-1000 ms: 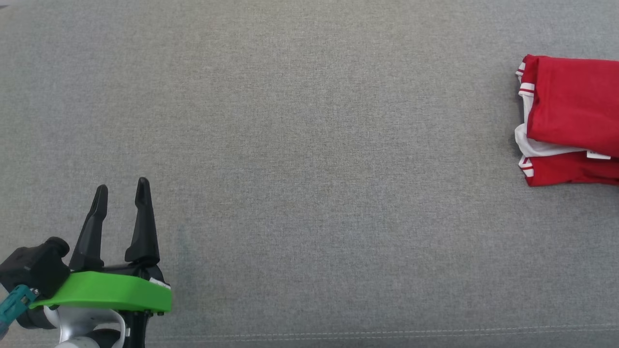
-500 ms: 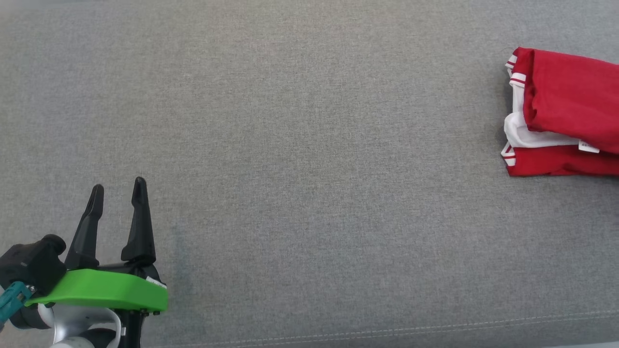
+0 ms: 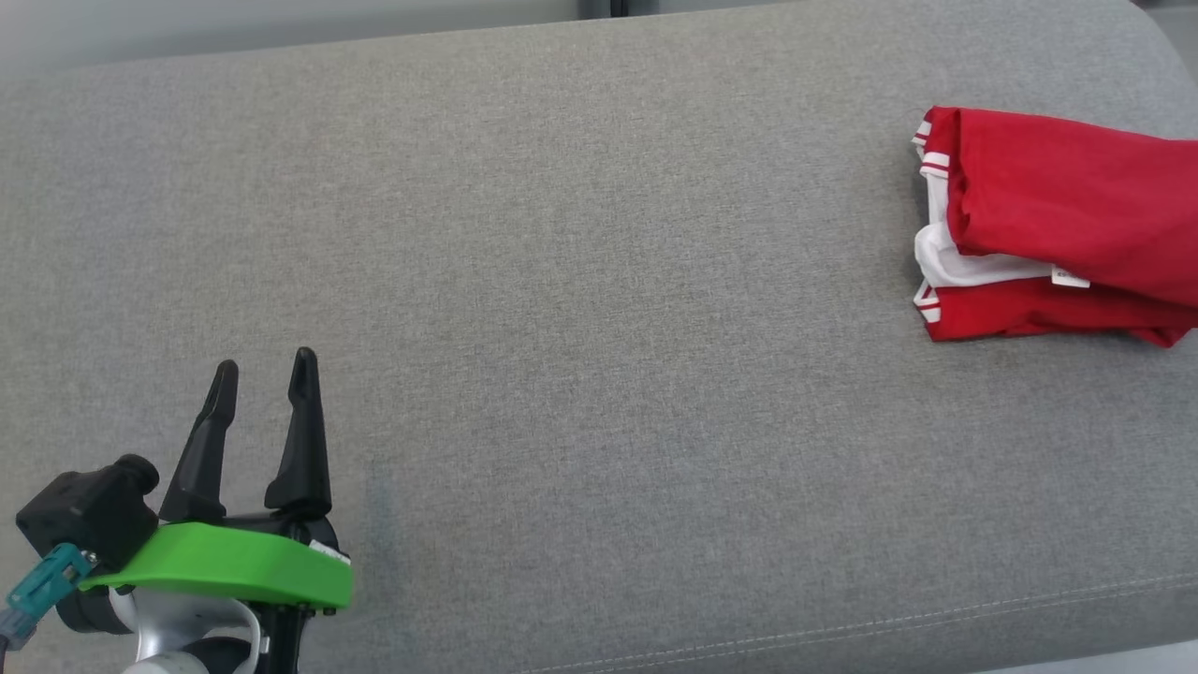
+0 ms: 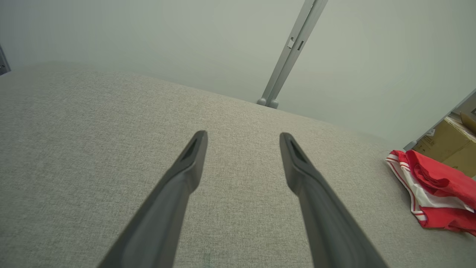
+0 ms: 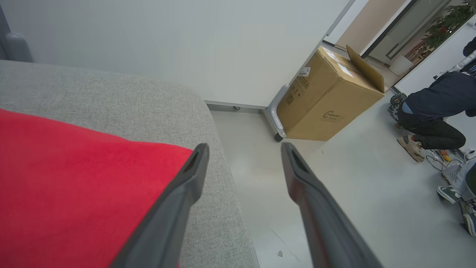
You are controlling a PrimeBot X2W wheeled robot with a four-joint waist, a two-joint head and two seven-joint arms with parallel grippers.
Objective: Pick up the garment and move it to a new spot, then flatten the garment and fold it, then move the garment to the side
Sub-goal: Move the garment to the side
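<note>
The garment (image 3: 1058, 239) is red with white trim and lies folded at the far right of the grey cushioned surface (image 3: 599, 309). The left wrist view has the garment (image 4: 435, 193) at its right edge. My left gripper (image 3: 265, 368) hovers open and empty at the lower left, far from the garment; its fingers stand spread in its own view, left gripper (image 4: 243, 136). In the right wrist view my right gripper (image 5: 244, 148) is open with nothing between its fingers, above the surface's right edge, the red garment (image 5: 74, 178) just left of its left finger.
Past the cushion's right edge (image 5: 219, 160) is bare floor with a cardboard box (image 5: 327, 100) against a white wall. A person (image 5: 435, 115) crouches on the floor further right. A metal post (image 4: 288, 56) rises behind the surface's far edge.
The head camera has shifted, bringing the surface's far edge and more of the garment into view. The left gripper stays open but has moved and turned slightly.
</note>
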